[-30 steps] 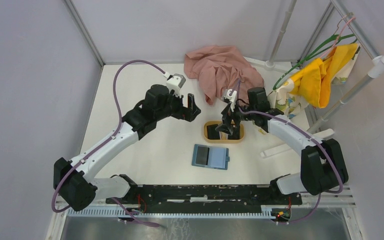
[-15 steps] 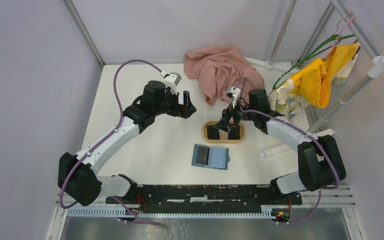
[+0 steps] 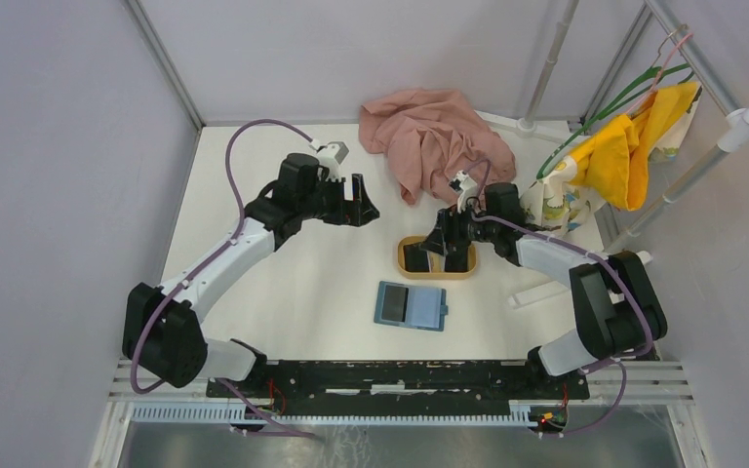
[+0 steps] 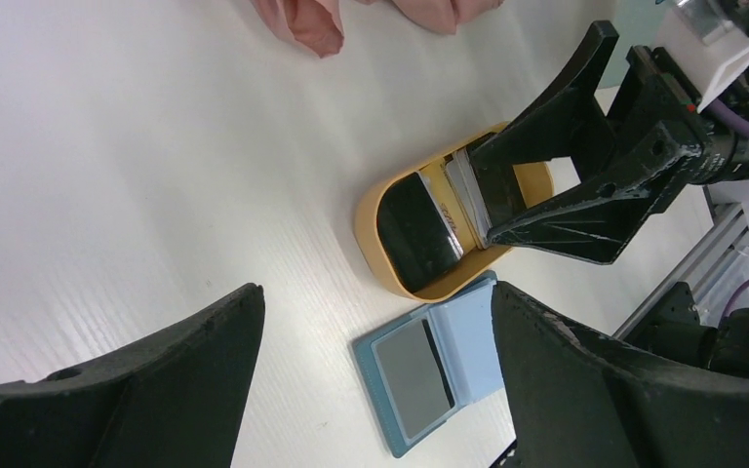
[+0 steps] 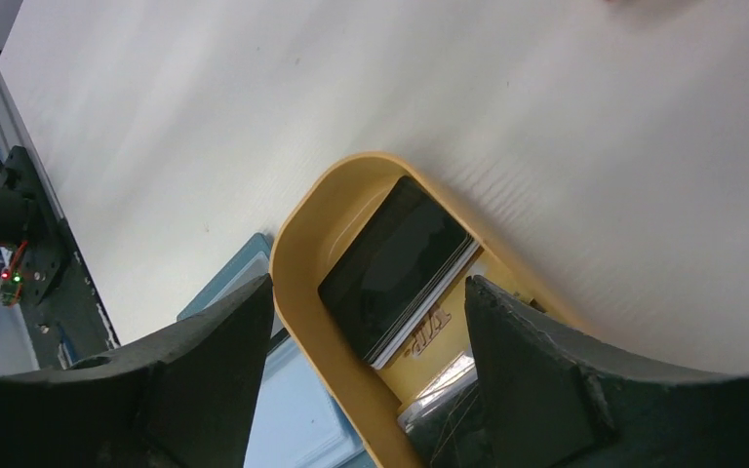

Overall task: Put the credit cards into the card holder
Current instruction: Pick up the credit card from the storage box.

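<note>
An oval tan tray [image 3: 436, 274] holds the black credit cards [image 3: 414, 255]. One stack [image 5: 395, 268] lies flat at the tray's end and a second stack [image 4: 468, 195] leans beside it. My right gripper [image 3: 441, 249] hangs open over the tray, with its fingers [image 4: 566, 229] on either side of the leaning stack. The wrist view shows wide jaws over the tray rim [image 5: 302, 283]. The blue card holder [image 3: 429, 308] lies open on the table just in front of the tray, with a grey panel [image 4: 414, 375] on one half. My left gripper [image 3: 359, 203] hovers open and empty to the tray's left.
A crumpled pink cloth [image 3: 429, 136] lies behind the tray. At the back right a yellow garment [image 3: 634, 146] hangs on a rack, with a white bar [image 3: 541, 291] lying on the table below it. White walls enclose the table on the left and at the back.
My right gripper has dropped lower and turned, so its fingers now hang closer above the tray. The left gripper has drifted slightly left and down.
</note>
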Action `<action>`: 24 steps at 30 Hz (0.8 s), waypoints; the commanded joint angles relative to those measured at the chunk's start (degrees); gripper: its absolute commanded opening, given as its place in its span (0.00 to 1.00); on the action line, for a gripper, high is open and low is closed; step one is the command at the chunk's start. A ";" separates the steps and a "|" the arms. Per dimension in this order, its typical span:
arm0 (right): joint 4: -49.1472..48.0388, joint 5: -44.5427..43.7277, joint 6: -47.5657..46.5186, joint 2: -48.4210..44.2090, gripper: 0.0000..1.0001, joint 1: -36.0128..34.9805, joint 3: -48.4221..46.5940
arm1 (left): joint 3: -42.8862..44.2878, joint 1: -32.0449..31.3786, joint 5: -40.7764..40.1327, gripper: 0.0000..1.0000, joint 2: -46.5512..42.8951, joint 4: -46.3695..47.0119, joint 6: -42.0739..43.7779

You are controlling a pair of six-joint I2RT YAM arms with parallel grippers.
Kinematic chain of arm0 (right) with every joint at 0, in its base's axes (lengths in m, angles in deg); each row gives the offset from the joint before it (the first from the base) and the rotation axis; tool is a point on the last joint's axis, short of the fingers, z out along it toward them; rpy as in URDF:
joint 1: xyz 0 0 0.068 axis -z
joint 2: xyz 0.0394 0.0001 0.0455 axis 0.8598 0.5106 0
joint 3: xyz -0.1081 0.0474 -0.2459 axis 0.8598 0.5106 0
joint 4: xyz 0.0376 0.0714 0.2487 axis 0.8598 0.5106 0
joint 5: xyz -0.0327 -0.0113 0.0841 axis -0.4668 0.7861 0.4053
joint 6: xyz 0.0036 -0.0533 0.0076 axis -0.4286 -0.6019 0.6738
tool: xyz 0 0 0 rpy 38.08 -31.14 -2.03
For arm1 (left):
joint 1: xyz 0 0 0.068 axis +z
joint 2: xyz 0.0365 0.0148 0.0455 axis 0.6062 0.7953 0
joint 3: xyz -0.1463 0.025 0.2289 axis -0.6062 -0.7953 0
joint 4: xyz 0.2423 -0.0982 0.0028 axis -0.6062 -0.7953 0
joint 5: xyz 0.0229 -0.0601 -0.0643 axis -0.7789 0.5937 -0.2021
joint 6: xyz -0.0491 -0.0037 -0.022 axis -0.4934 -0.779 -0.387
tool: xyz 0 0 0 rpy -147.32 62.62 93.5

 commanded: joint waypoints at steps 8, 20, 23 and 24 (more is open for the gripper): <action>0.02 -5.32 2.97 4.08 0.66 -3.24 0.71 | 1.74 1.18 4.80 0.85 3.05 1.33 -3.53; 0.05 -7.58 5.75 6.83 0.64 -4.34 0.75 | 2.09 1.23 7.50 0.81 5.41 1.33 -4.16; -1.59 -6.94 7.71 7.64 0.63 -4.56 1.42 | 2.09 1.27 7.66 0.81 5.45 1.33 -4.24; -2.42 -6.38 8.92 7.99 0.63 -4.51 1.80 | 2.09 1.23 7.66 0.81 5.54 1.35 -4.27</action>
